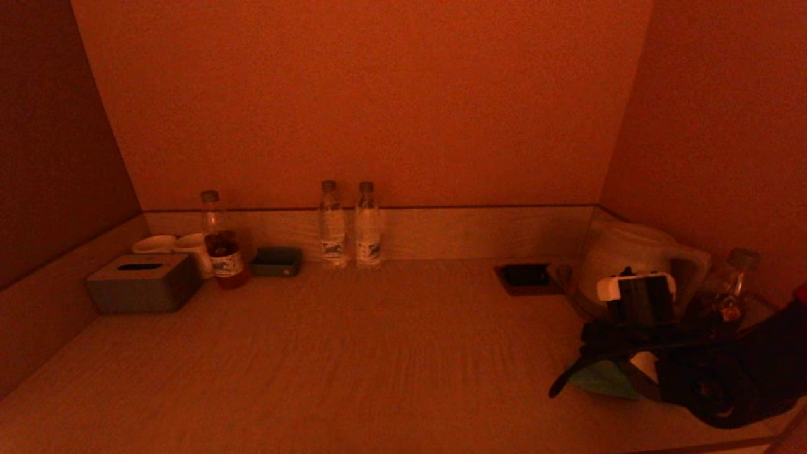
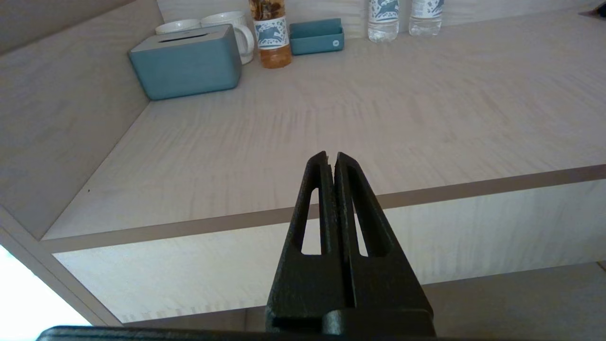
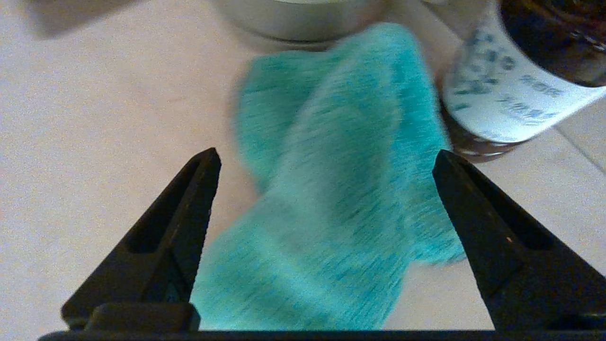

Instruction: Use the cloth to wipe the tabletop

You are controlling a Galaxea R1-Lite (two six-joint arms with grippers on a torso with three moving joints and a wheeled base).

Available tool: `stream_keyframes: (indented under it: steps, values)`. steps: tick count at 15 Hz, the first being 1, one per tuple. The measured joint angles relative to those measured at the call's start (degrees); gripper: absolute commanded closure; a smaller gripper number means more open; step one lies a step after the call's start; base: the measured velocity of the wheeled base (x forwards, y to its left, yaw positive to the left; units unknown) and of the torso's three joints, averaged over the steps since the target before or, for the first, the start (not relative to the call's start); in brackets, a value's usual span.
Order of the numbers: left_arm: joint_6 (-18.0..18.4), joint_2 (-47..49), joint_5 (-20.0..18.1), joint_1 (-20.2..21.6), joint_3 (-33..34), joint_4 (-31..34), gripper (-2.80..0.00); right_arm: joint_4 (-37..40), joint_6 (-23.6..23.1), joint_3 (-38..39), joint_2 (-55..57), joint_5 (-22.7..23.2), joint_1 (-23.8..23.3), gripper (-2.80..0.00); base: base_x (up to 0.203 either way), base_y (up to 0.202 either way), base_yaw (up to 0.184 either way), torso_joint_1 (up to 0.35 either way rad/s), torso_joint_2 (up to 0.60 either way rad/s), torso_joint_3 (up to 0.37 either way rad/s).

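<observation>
A teal cloth [image 3: 331, 180] lies crumpled on the light wood tabletop [image 1: 353, 359] at the near right; a corner of it shows in the head view [image 1: 605, 380] under my right arm. My right gripper [image 3: 326, 158] is open, its jaws wide apart on either side of the cloth, close above it. My left gripper [image 2: 330, 158] is shut and empty, held in front of the table's front edge, off the tabletop. It does not show in the head view.
At the back left stand a tissue box [image 1: 144, 284], two white cups [image 1: 189, 247], a tea bottle [image 1: 220, 243] and a small tray [image 1: 276, 261]. Two water bottles [image 1: 350, 226] stand at the back middle. A kettle [image 1: 630, 265] and a bottle [image 1: 725, 290] stand at the right beside the cloth.
</observation>
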Motion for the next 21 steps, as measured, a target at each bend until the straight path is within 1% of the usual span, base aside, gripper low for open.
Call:
stream_keyframes:
  steps: [5, 9, 11, 18, 21]
  values:
    - [0.0, 0.0, 0.0, 0.0, 0.0, 0.0, 0.0, -0.5, -2.1, 1.6, -7.6, 1.7, 3.4, -2.8, 0.0, 0.0, 0.0, 0.0, 0.0, 0.0]
    - [0.0, 0.0, 0.0, 0.0, 0.0, 0.0, 0.0, -0.2, -5.6, 2.7, -16.9, 4.2, 8.2, -2.8, 0.0, 0.0, 0.0, 0.0, 0.0, 0.0]
    - [0.0, 0.0, 0.0, -0.1, 0.0, 0.0, 0.0, -0.1, -7.5, 3.1, -19.9, 5.3, 9.6, -2.8, 0.0, 0.0, 0.0, 0.0, 0.0, 0.0]
    - [0.0, 0.0, 0.0, 0.0, 0.0, 0.0, 0.0, 0.1, -14.4, 6.3, -30.8, 5.5, 16.9, -2.8, 0.0, 0.0, 0.0, 0.0, 0.0, 0.0]
    - [0.0, 0.0, 0.0, 0.0, 0.0, 0.0, 0.0, 0.2, -17.4, 7.5, -34.5, 5.5, 18.7, -2.8, 0.0, 0.0, 0.0, 0.0, 0.0, 0.0]
